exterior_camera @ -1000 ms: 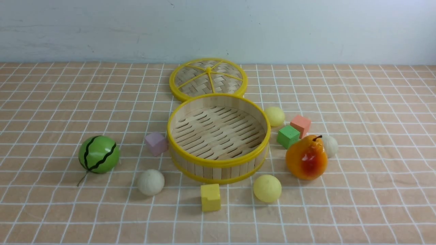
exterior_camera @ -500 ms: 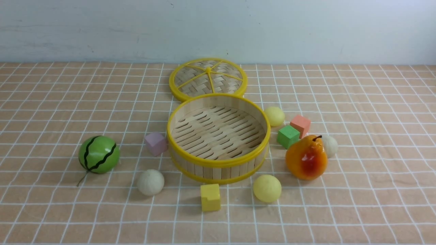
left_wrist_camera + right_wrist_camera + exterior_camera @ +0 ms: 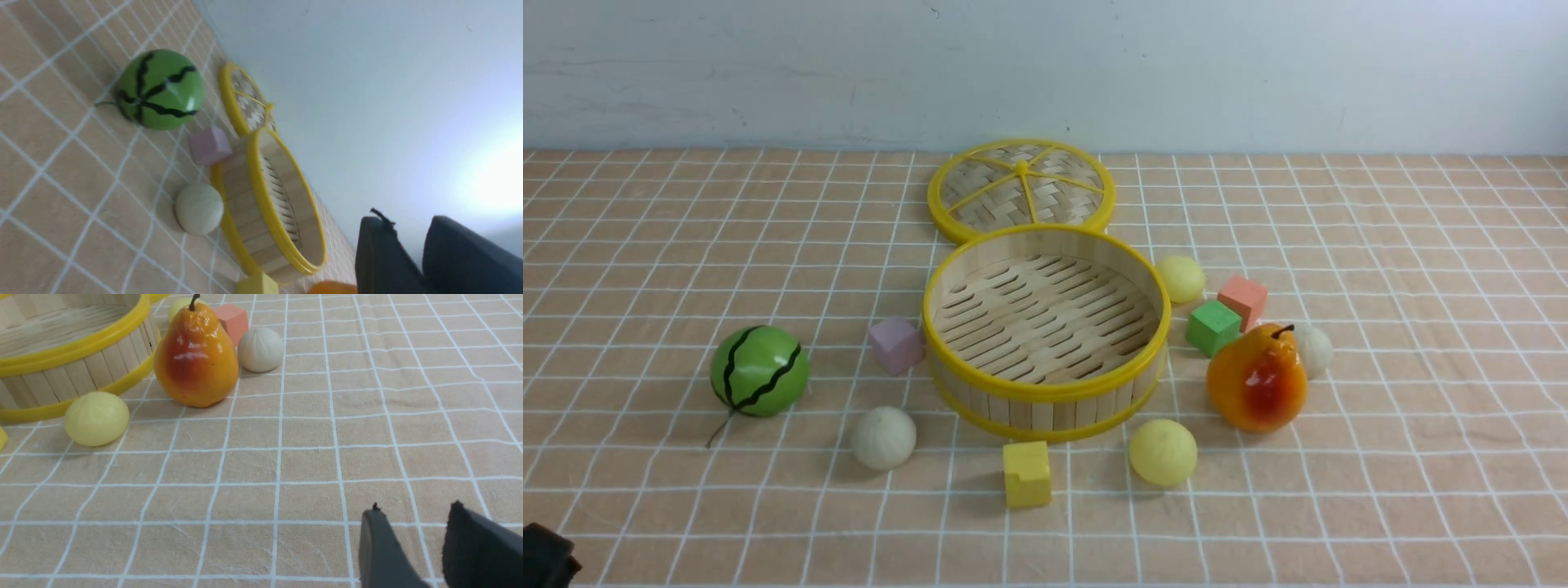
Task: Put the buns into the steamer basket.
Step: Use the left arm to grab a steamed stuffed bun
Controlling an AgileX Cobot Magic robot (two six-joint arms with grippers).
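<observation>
The steamer basket [image 3: 1045, 390] stands mid-table with nothing on its slatted floor. Two off-white buns lie on the cloth, one at the basket's front left [image 3: 884, 438] and one half hidden behind the pear [image 3: 1313, 351]. Two pale yellow buns lie at its front right [image 3: 1163, 452] and right rear [image 3: 1181, 279]. My left gripper [image 3: 404, 222] is open with nothing between its fingers, off to the left of the nearer off-white bun [image 3: 199, 209]. My right gripper [image 3: 414, 510] is open over bare cloth, well short of the pale yellow bun [image 3: 97, 418].
A woven lid [image 3: 1022, 190] lies behind the basket. A green watermelon ball [image 3: 760, 370] sits at the left and a pear [image 3: 1258, 377] at the right. Coloured cubes ring the basket: pink [image 3: 896, 345], yellow [image 3: 1027, 474], green [image 3: 1213, 327], salmon [image 3: 1243, 300].
A dark part of my left arm has come into the bottom left corner of the front view. Nothing on the table has moved.
</observation>
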